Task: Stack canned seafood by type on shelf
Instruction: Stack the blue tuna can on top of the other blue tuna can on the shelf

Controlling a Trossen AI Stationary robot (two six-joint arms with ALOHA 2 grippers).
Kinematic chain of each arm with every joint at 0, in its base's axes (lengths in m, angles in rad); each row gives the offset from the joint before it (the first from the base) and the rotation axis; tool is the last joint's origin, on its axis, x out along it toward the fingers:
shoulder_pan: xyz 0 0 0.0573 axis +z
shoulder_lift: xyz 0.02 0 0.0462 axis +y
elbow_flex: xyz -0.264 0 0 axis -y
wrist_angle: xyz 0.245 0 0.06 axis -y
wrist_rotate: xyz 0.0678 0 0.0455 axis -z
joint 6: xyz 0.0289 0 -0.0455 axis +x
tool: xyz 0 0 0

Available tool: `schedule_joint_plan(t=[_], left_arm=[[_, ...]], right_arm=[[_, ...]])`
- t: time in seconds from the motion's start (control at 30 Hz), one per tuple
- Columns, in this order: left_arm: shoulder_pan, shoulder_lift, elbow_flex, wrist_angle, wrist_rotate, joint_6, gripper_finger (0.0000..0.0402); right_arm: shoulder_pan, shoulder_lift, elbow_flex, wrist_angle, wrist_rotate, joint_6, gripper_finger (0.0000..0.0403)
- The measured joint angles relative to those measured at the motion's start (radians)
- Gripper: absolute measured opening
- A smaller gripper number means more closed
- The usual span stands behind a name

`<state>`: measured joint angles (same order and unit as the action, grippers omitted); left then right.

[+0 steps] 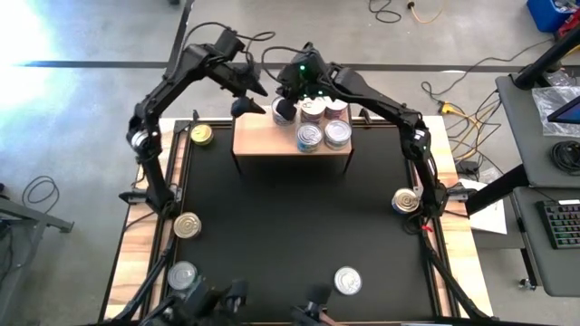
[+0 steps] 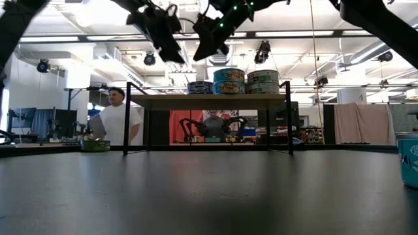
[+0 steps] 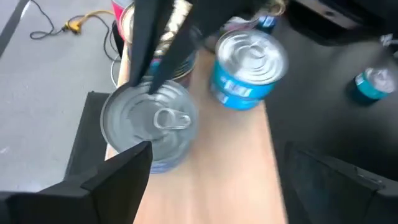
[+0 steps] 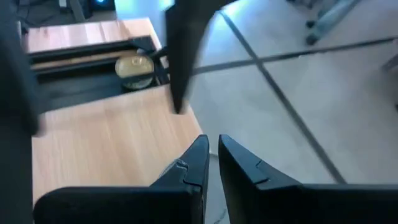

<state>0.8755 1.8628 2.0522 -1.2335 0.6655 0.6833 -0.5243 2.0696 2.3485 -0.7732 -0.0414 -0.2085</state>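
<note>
The left end effector (image 1: 243, 107) and right end effector (image 1: 286, 110) hung over the shelf's (image 1: 263, 138) far edge. Cans (image 1: 323, 134) stood clustered just right of the right one, and loose tins (image 1: 185, 225) lay well apart on the counter (image 1: 290, 226) nearer the front.

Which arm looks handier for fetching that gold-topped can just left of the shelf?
Probably the left. The gold-lidded can lies on its side of the shelf, near the open left gripper. The right gripper, nearly shut, hangs farther off, over the shelf.
</note>
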Motion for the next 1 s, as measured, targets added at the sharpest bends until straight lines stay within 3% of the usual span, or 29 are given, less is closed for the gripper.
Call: schedule_joint_plan(t=[0.13, 0.3, 0.43, 0.6, 0.77, 0.9, 1.0], left_arm=[[-0.009, -0.123, -0.111, 0.057, 0.07, -0.048, 0.0329], [-0.038, -0.3, -0.309, 0.212, 0.079, -0.199, 0.031], [-0.052, -0.446, -0.492, 0.411, 0.077, -0.345, 0.0301], [-0.054, -0.579, -0.676, 0.64, 0.019, -0.496, 0.0296], [-0.051, -0.668, -0.731, 0.676, -0.202, -0.51, 0.0295], [-0.051, -0.712, -0.733, 0.703, -0.206, -0.51, 0.0295], [-0.051, -0.727, -0.72, 0.704, -0.15, -0.513, 0.0295]], right_arm=[[0.0, -0.046, 0.003, -0.033, 0.045, -0.012, 0.0028], [-0.029, -0.11, 0.006, -0.285, 0.153, -0.01, 0.0028], [-0.078, -0.13, 0.006, -0.439, 0.134, 0.039, 0.0028], [-0.14, -0.109, 0.004, -0.477, -0.006, 0.078, 0.0028], [-0.148, -0.062, 0.003, -0.485, -0.12, 0.081, 0.0028], [-0.145, -0.033, 0.003, -0.493, -0.125, 0.078, 0.0028], [-0.146, -0.017, 0.003, -0.488, -0.128, 0.069, 0.0028]])
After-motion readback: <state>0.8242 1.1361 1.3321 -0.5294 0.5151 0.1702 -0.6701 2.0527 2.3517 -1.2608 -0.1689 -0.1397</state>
